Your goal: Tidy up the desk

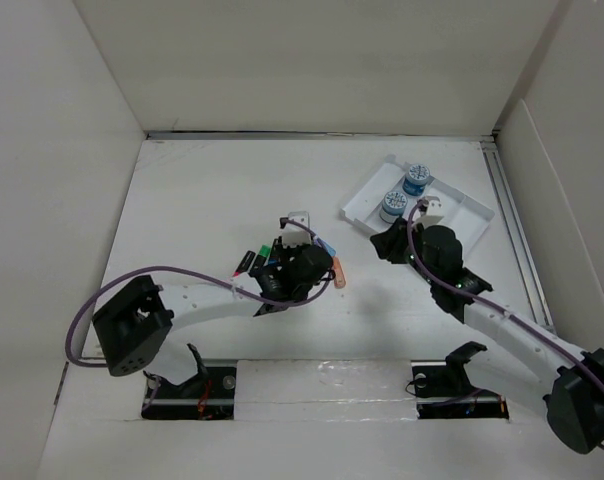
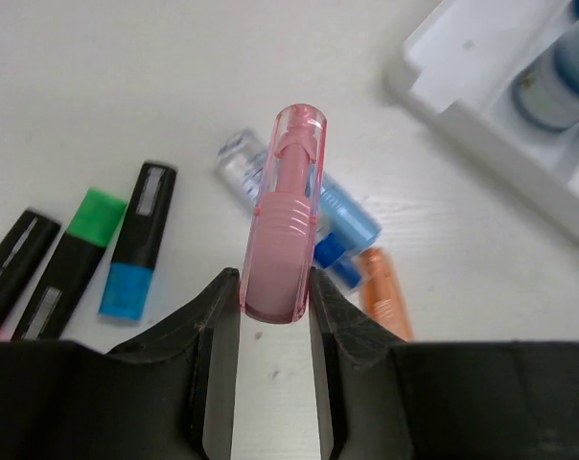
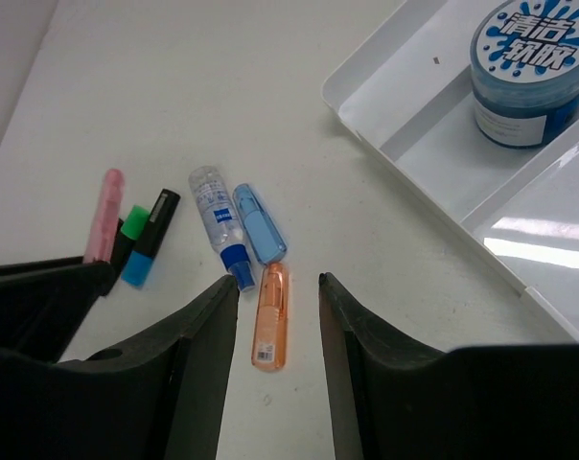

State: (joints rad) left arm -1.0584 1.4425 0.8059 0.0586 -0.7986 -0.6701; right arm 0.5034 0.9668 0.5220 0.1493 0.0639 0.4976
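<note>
My left gripper (image 2: 275, 287) is shut on a pink translucent tube (image 2: 285, 216) and holds it above the white desk (image 1: 212, 200). The tube also shows in the right wrist view (image 3: 105, 213). In the top view the left gripper (image 1: 307, 268) hangs over a cluster of desk items. My right gripper (image 3: 278, 280) is open and empty above the desk, with an orange tube (image 3: 270, 316) lying beyond its tips. In the top view the right gripper (image 1: 390, 240) is just below the white tray (image 1: 452, 215).
On the desk lie highlighters with green (image 2: 79, 249) and blue (image 2: 136, 244) ends, a clear bottle with a blue cap (image 3: 218, 216), and a light blue case (image 3: 259, 222). The tray holds two blue jars (image 1: 415, 180) (image 1: 393, 205). Tall white panels surround the desk.
</note>
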